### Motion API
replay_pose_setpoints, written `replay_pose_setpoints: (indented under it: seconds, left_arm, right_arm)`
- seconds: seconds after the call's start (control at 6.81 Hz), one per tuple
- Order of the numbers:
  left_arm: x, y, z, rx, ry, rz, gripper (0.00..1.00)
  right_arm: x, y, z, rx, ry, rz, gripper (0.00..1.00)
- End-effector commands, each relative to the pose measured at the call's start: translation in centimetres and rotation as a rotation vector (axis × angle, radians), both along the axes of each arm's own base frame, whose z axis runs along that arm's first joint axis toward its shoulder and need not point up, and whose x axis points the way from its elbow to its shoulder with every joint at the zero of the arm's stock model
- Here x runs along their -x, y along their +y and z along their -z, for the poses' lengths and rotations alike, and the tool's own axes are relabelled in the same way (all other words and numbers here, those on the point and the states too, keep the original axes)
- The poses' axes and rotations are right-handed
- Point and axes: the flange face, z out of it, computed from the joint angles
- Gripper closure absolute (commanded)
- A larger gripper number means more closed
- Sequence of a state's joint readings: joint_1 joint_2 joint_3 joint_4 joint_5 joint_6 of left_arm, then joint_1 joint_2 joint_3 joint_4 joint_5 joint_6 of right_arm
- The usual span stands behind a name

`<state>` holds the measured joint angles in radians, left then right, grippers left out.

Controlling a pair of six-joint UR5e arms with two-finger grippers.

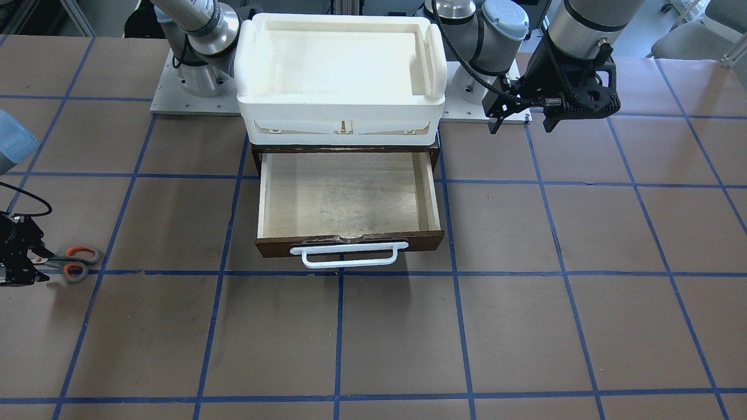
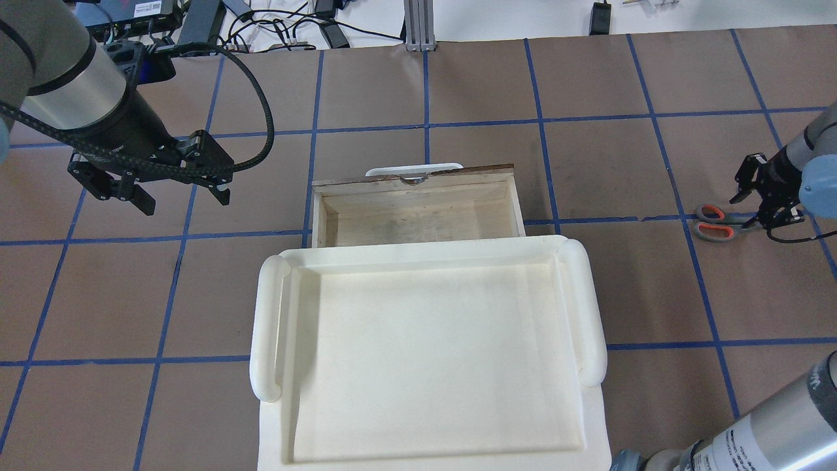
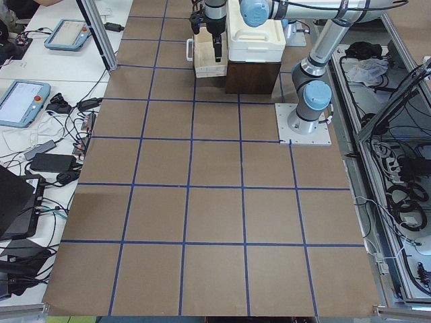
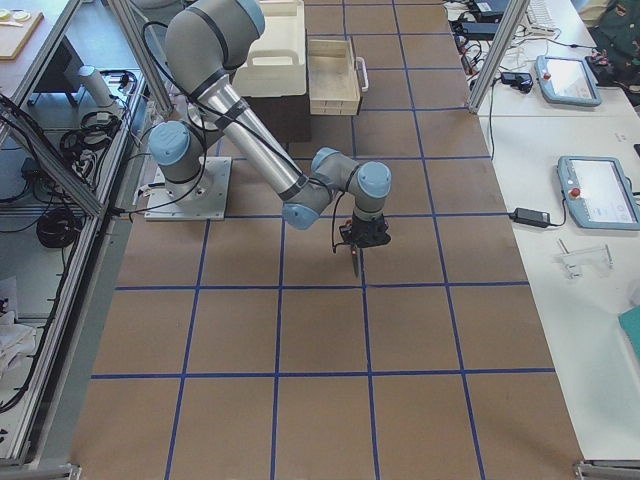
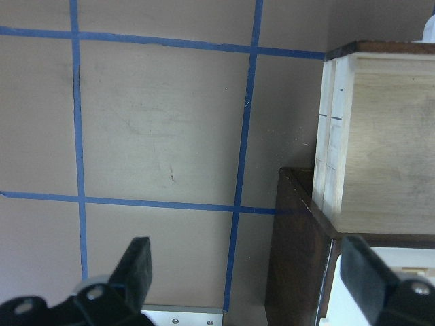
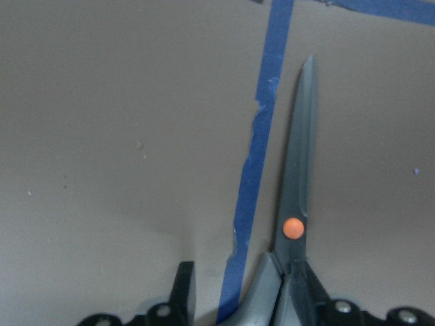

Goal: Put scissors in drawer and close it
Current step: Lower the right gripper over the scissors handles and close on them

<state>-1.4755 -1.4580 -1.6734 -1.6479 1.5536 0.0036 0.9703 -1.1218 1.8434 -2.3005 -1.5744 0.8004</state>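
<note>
Brown tape-gridded table (image 1: 373, 338) spreads wide before the open drawer (image 1: 350, 198). Scissors (image 1: 65, 262) lie flat well off its right, open table all round, right gripper (image 1: 35, 263) astride them, jaws parted. Left gripper (image 1: 521, 123) hovers off its left, jaws wide, empty.

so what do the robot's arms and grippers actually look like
Both arms are silver-grey metal tubes with rounded joints capped in pale blue: the left arm and the right arm. Each ends in a black, angular two-finger gripper: the left gripper and the right gripper. A black cable loops along the left arm. The right arm's tube carries small printed lettering.
</note>
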Motion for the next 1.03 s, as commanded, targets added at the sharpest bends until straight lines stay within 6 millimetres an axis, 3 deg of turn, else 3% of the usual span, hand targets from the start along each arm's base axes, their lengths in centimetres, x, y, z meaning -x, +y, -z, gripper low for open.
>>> replay_pose_setpoints:
  seconds: [0.0, 0.15, 0.88]
  left_arm:
    - [-0.2, 0.2, 0.0, -0.028, -0.003, -0.008, 0.00]
    - [-0.1, 0.3, 0.1, -0.033, -0.002, -0.006, 0.00]
    - [-0.6, 0.8, 1.3, -0.089, 0.004, -0.003, 0.00]
  right_arm:
    - [-0.2, 0.4, 0.1, -0.026, -0.019, -0.003, 0.46]
    - [-0.5, 0.6, 0.4, -0.052, -0.036, -0.009, 0.42]
    - [-0.1, 0.6, 0.3, -0.040, -0.029, -0.006, 0.43]
